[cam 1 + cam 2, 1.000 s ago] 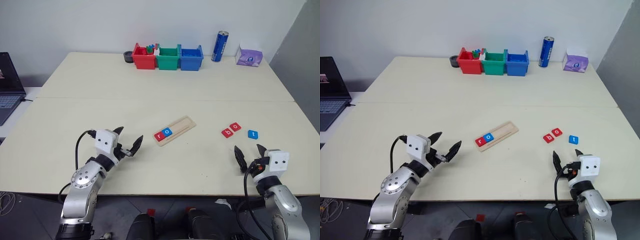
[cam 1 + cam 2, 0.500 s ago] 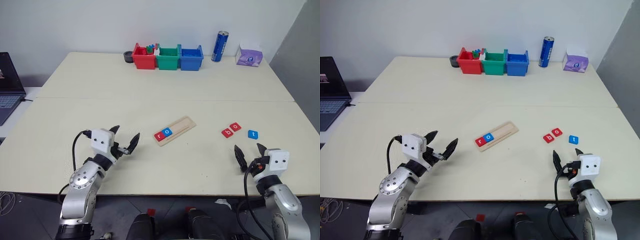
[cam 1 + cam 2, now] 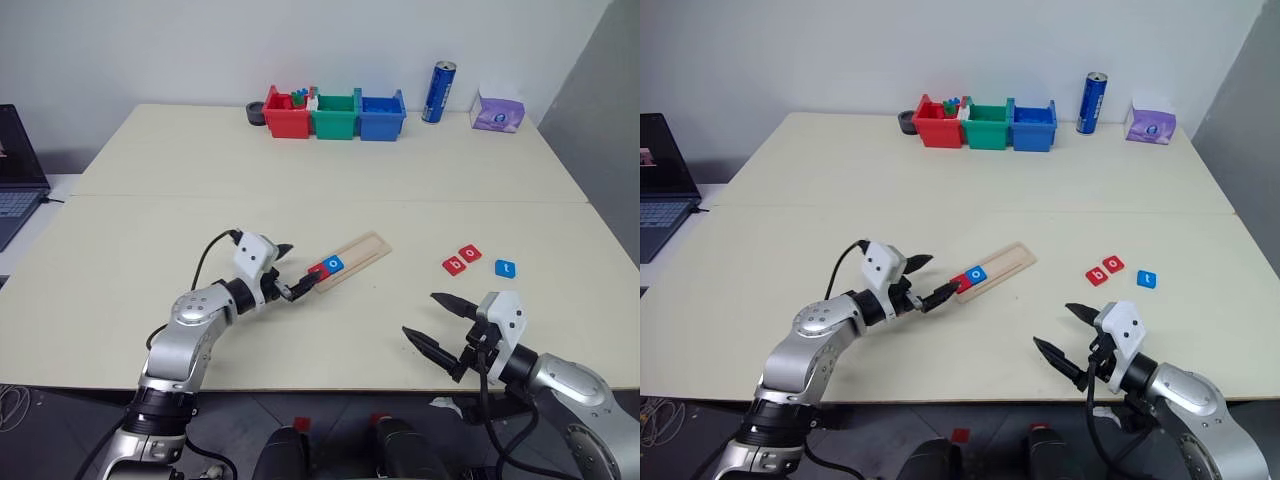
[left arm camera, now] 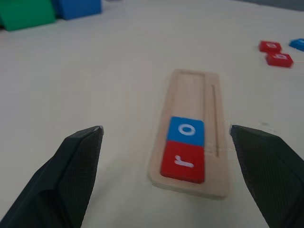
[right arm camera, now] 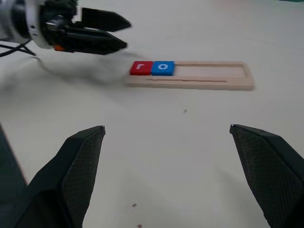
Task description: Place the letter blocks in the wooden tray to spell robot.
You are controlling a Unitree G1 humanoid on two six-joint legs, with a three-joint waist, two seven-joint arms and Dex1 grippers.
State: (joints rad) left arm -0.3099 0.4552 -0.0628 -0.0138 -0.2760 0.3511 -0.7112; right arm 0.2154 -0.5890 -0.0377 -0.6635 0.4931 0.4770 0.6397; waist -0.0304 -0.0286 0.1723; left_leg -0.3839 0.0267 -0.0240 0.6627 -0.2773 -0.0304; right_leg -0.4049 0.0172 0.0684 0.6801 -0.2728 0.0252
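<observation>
- Pale grooved wooden tray (image 3: pixel 347 260) holds glossy flat red "r" tile (image 4: pixel 183 162) and blue "o" tile (image 4: pixel 187 129) at its near end
- Left gripper (image 3: pixel 291 276) open beside that end; right gripper (image 3: pixel 437 323) open, empty
- Head views show three loose tiles (image 3: pixel 476 260) right of the tray; right wrist view shows the left gripper

Pale wooden tray (image 3: pixel 352 258); red and blue letter blocks (image 4: pixel 183 149), seemingly white-lettered.

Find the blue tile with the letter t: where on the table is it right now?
In the left eye view the blue t tile lies on the table's right side, just right of the red b tile and red o tile, well apart from the wooden tray.
</observation>
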